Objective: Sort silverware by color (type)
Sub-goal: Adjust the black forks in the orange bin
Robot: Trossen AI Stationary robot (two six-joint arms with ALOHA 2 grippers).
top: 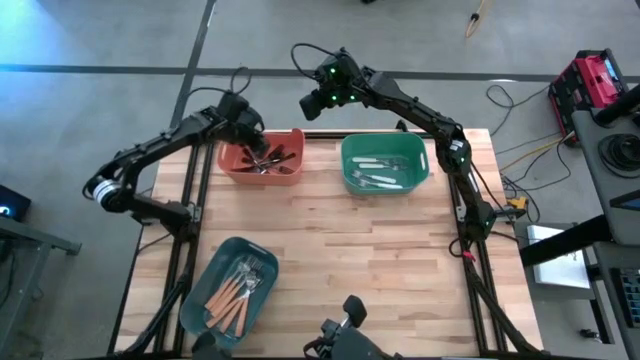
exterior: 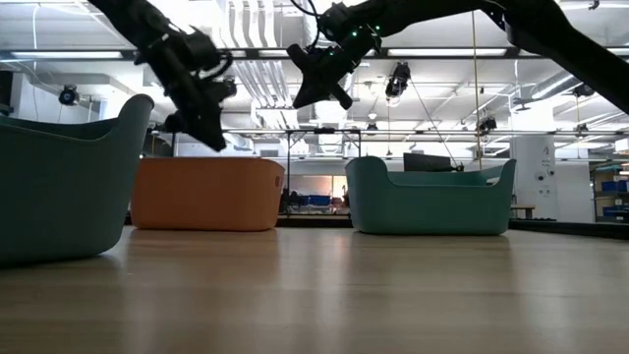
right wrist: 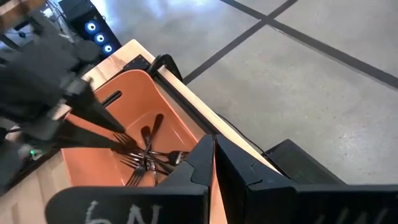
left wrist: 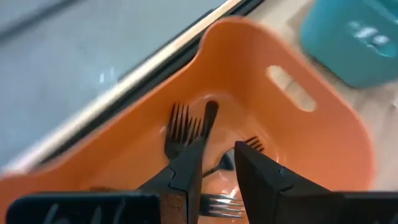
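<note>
Black forks (top: 268, 158) lie heaped in the orange bin (top: 232, 166), upper left of the table (top: 330, 250).
White-handled pieces (top: 378, 172) fill the green bin (top: 355, 186); orange-handled forks (top: 232, 293) fill the teal bin (top: 200, 296) at lower left. The left gripper (left wrist: 217, 163) hangs above the orange bin, fingers slightly apart, empty. The right gripper (top: 312, 103), pinched together, hovers past the table's far edge. The low view hides all contents.
</note>
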